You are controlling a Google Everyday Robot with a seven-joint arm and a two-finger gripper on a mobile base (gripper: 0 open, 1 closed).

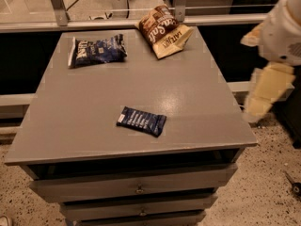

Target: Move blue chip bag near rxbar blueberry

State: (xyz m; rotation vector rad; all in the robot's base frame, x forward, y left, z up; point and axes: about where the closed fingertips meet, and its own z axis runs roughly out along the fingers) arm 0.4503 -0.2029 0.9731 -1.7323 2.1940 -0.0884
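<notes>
The blue chip bag (97, 51) lies at the far left corner of the gray tabletop (197, 88), well apart from the rxbar blueberry (141, 121), which rests flat near the front edge. A brown-and-cream chip bag (163, 29) sits at the far edge. The robot's cream claw (261, 94) hangs beyond the tabletop's right side; it is spread wide open.

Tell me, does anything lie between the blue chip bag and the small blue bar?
Nothing visible: only bare table between blue chip bag and rxbar blueberry. The gripper hangs off the table's right edge.
</notes>
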